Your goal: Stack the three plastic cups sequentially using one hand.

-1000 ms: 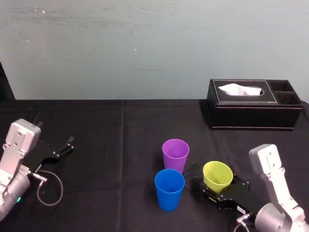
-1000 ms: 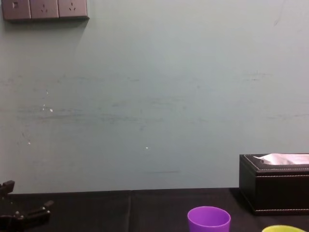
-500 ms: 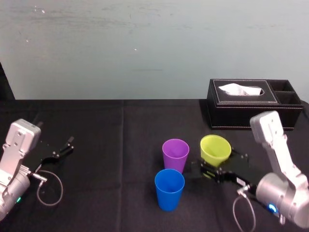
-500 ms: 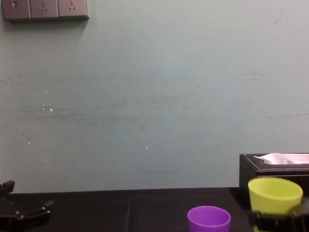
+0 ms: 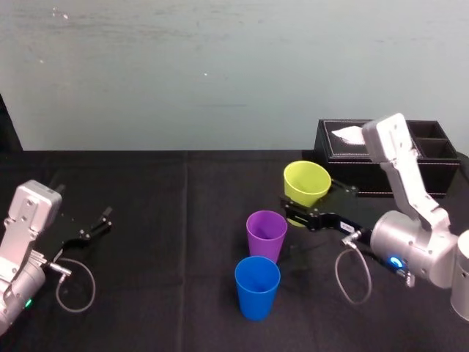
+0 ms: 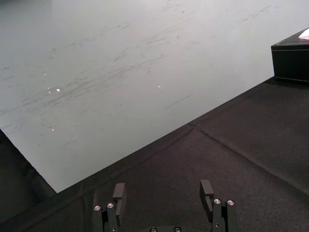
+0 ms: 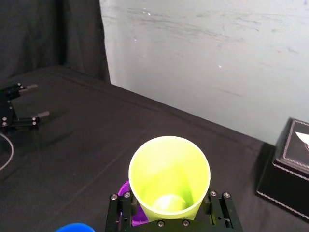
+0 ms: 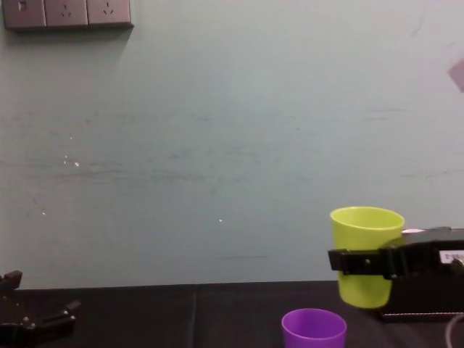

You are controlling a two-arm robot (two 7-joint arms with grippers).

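Right hand (image 5: 314,202), clamped on the yellow-green plastic cup (image 5: 306,182), has hoisted it toward the purple plastic cup (image 5: 266,235) for nesting; left hand (image 5: 105,220) idles wide.

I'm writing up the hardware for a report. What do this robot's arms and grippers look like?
The left arm and right arm are silver-grey, with boxy links and rounded joints; a grey cable loops at each wrist. The left gripper and right gripper are black with flat parallel fingers and silver screws. The right one carries a white label.

Yellow-green cup (image 5: 306,183) upright aloft beside standing purple cup (image 5: 266,233); blue cup (image 5: 257,286) just nearer.
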